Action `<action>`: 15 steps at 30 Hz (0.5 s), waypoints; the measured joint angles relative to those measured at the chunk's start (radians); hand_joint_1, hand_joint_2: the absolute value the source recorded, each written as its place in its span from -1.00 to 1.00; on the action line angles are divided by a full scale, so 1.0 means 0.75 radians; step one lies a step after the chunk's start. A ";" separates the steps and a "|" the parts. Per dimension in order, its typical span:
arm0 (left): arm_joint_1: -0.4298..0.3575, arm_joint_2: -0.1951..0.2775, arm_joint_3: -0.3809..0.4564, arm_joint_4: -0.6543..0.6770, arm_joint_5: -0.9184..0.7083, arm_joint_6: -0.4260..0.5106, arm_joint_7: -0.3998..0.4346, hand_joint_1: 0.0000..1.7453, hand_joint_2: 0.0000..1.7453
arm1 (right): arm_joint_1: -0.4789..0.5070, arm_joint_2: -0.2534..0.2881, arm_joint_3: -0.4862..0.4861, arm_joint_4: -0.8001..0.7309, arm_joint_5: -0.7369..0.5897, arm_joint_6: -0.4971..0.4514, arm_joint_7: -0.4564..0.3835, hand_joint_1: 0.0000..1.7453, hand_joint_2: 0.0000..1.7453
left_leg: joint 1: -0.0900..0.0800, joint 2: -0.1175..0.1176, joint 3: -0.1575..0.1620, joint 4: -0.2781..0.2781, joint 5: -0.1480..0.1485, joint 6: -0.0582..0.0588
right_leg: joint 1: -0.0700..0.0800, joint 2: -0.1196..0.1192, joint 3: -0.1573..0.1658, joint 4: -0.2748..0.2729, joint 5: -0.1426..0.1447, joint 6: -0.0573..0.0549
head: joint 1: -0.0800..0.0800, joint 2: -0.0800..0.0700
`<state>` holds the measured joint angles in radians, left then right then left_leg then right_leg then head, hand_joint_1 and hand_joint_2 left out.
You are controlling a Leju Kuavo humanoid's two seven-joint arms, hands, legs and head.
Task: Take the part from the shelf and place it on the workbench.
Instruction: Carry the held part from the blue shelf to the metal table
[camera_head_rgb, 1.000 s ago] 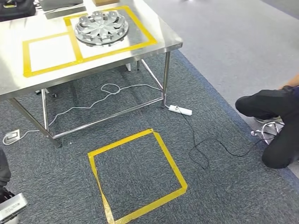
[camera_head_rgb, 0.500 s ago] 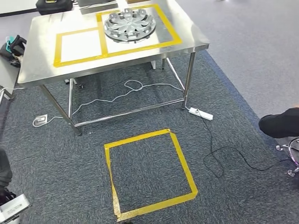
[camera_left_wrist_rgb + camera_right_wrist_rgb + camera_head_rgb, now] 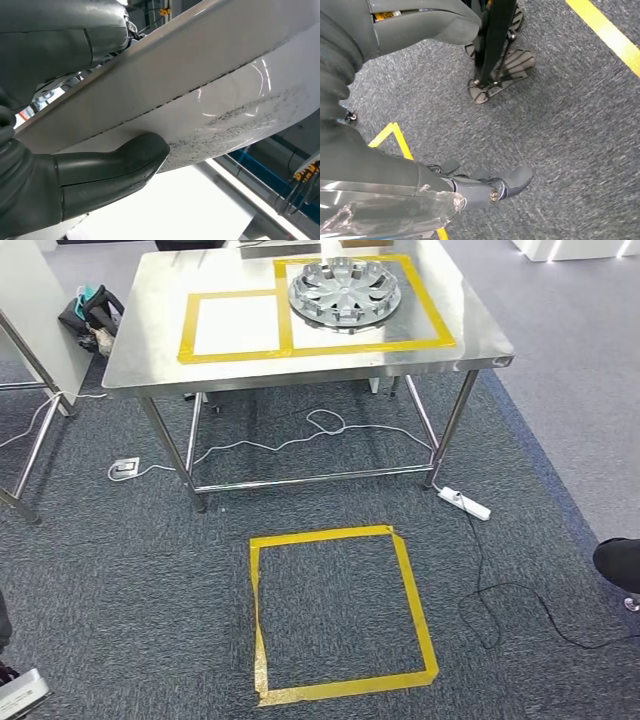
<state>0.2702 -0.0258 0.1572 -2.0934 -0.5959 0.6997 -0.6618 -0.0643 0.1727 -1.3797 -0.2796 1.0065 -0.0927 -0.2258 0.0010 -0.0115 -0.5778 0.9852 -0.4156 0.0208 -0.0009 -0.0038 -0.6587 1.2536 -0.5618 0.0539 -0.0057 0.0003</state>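
Workbench [image 3: 151,340] steel fills the top of our head view, and a silver wheel cover [image 3: 345,292] already lies in the taped square by its far right corner, with the near-left square bare, so we judge delivery unfinished; we read no writing. At our left wrist, the left hand [image 3: 109,167] presses its thumb against a pale curved part [image 3: 226,100], evidently gripped. At our right wrist, the right hand [image 3: 486,187] hangs over carpet, fingers loosely apart, holding nothing.

My left hand [image 3: 75,165] has its thick thumb pressed flat against a pale curved surface, dark fingers above it. My right hand [image 3: 433,180] hangs low over the carpet, fingers extended and loosely apart, gripping nothing.
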 joint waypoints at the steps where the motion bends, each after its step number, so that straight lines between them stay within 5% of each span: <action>1: 0.002 0.000 0.001 -0.001 0.001 0.000 0.000 1.00 1.00 | -0.001 -0.001 0.002 0.000 0.002 0.001 0.000 -1.00 1.00 | 0.001 -0.006 0.003 0.001 -0.001 -0.004 | -0.002 0.002 0.046 -0.099 0.055 0.000 | 0.000 0.000; 4: 0.011 0.005 0.004 -0.007 0.004 0.000 0.010 1.00 1.00 | -0.009 -0.002 0.014 0.004 0.016 0.005 0.002 -1.00 1.00 | -0.007 -0.014 -0.001 0.011 -0.005 -0.017 | -0.010 0.017 0.140 -0.301 0.124 -0.006 | -0.001 0.000; 8: 0.021 0.020 -0.001 -0.008 0.011 -0.002 0.034 1.00 1.00 | -0.007 0.000 0.030 0.010 0.032 0.008 0.004 -1.00 1.00 | -0.013 -0.016 -0.007 0.011 0.004 0.042 | -0.008 0.022 0.142 -0.311 0.129 -0.014 | -0.003 0.000; 10: 0.021 0.025 -0.003 -0.008 0.012 -0.002 0.038 1.00 1.00 | -0.007 0.000 0.037 0.011 0.033 0.008 0.004 -1.00 1.00 | -0.012 -0.016 -0.006 0.006 0.007 0.046 | -0.004 0.023 0.141 -0.311 0.129 -0.022 | -0.003 0.000; 12: 0.022 0.027 -0.005 -0.008 0.012 -0.002 0.039 1.00 1.00 | -0.008 0.000 0.041 0.011 0.033 0.008 0.004 -1.00 1.00 | -0.010 -0.016 -0.005 0.000 0.011 0.034 | -0.001 0.022 0.139 -0.311 0.129 -0.031 | -0.003 0.000; 15: 0.023 0.032 -0.008 -0.008 0.013 -0.002 0.041 1.00 1.00 | -0.009 0.000 0.045 0.014 0.034 0.009 0.004 -1.00 1.00 | -0.004 -0.016 -0.003 -0.010 0.016 -0.017 | 0.002 0.020 0.135 -0.310 0.130 -0.035 | -0.003 0.000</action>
<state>0.2871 -0.0022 0.1513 -2.0996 -0.5861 0.6983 -0.6307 -0.0709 0.1724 -1.3462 -0.2693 1.0319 -0.0856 -0.2230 -0.0020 -0.0234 -0.5803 0.9776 -0.4033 0.0078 0.0004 0.0114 -0.5574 1.0214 -0.4644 0.0274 -0.0076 0.0002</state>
